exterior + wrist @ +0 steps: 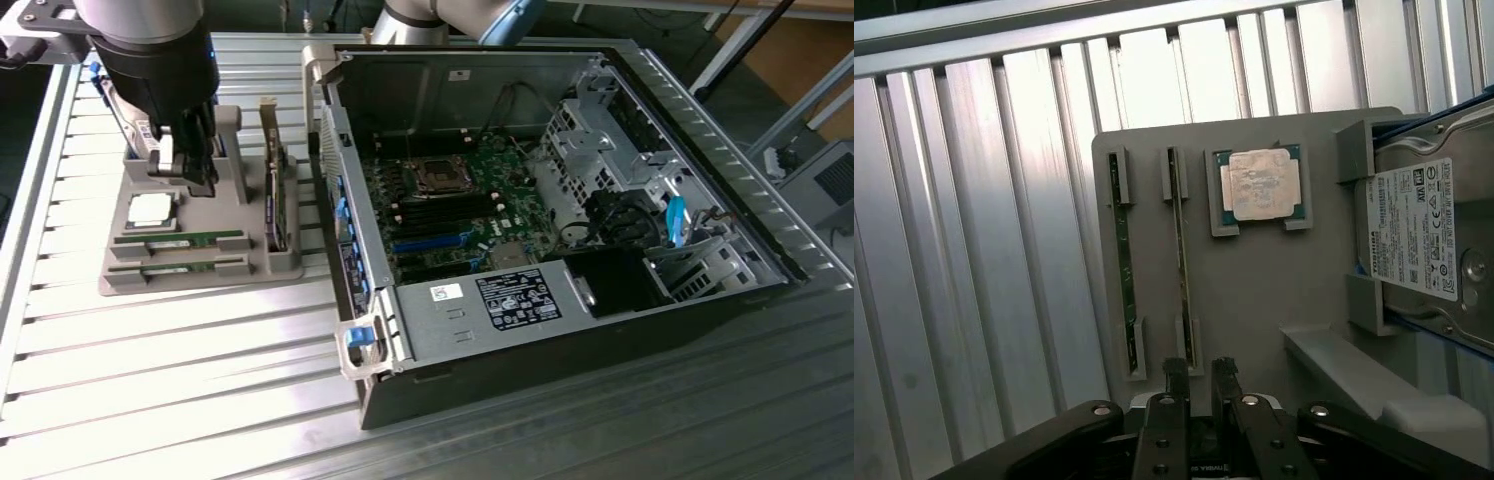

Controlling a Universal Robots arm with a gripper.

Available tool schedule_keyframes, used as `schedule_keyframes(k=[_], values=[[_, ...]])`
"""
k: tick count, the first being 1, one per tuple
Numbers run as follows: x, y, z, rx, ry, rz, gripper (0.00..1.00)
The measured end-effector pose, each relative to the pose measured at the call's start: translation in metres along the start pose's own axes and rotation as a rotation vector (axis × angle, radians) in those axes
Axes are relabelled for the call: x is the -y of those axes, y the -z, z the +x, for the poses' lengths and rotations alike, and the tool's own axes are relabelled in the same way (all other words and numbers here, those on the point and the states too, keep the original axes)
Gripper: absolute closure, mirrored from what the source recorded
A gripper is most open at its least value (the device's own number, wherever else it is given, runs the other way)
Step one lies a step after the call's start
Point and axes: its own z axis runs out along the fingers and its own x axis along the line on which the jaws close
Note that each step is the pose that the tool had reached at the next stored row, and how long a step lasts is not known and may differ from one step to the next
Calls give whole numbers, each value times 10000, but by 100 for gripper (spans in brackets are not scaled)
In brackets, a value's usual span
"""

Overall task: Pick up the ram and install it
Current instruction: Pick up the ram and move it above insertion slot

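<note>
1. Black two-finger gripper (1200, 368) hangs over the flat grey plastic holder tray (1254, 300) in the upper left of the exterior view. Claw released, nothing between the fingers.
2. Long thin green ram stick (1182, 270) stands on edge in a tray slot, beside the square silver CPU chip (1259, 185). Gripper is nearest this stick's end.
3. Second green ram stick (1122, 270) is in the parallel slot, just beside the first.
4. Silver hard drive with white label (1429, 250) is on the tray past the CPU.
5. Open black PC case (561, 365) with green motherboard (461, 205) is centre-right of the exterior view, next to the tray.
</note>
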Motion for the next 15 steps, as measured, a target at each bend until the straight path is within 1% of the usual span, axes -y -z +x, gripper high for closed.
schedule_keyframes(k=[15], values=[[-1,-91,0,0,-1,1,77]])
